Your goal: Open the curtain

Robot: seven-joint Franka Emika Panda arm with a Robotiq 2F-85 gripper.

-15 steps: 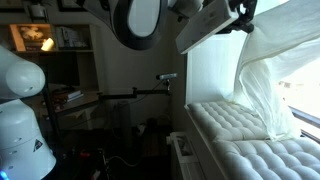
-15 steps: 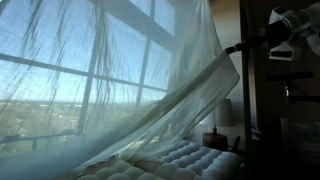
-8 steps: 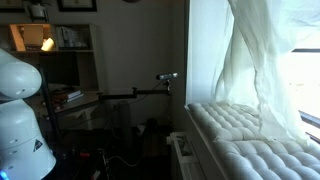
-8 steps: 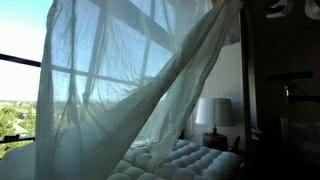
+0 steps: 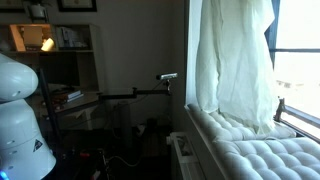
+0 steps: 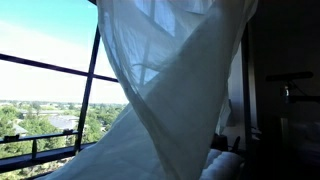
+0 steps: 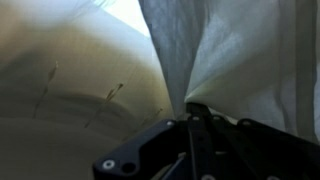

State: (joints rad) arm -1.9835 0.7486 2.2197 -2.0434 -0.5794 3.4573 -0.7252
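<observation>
The curtain (image 5: pixel 235 60) is a sheer white fabric panel, gathered into a hanging bunch in front of the window in both exterior views, and it sweeps diagonally across the glass (image 6: pixel 180 90). In the wrist view the curtain (image 7: pixel 240 60) comes down in folds to a pinched point between the dark fingers of my gripper (image 7: pixel 195 112), which is shut on the fabric. The gripper and arm are out of frame in both exterior views.
A white tufted cushion (image 5: pixel 250 150) lies along the window sill, its corner also showing (image 6: pixel 225 165). The white robot base (image 5: pixel 20 120) stands at the left edge. A camera on a stand (image 5: pixel 167 77) and a lit shelf (image 5: pixel 47 43) sit behind. A bare window with a dark frame (image 6: pixel 85 100) shows to the left.
The curtain has been pulled further aside and bunched together, uncovering more window. The arm, visible a second ago at the top of both exterior views, has left the frame.
</observation>
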